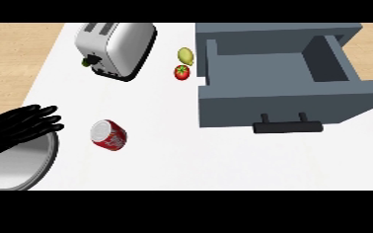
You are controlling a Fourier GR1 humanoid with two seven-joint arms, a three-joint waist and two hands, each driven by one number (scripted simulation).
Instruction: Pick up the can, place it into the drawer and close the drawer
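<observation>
On the counter's left side, just beside your left hand (pixel 30 123), stands the can (pixel 109 135), red and upright with its silver top facing up. The hand is released: fingers stretched toward the can, holding nothing and not touching it. Your right hand is out of view. The drawer (pixel 277 106) stands pulled open well to the right, its handle (pixel 287 127) facing you.

The step in hand looks like the reach. Bring the palm over the can's middle and close across its round body, not along its length, since a standing can will likely tip over if nudged from one side. Settle thumb and fingers on opposite flanks before you lift. Then carry it right, high enough to pass the drawer's front wall, keeping clear of the tomato (pixel 182 72) and toaster (pixel 116 47) beyond.
</observation>
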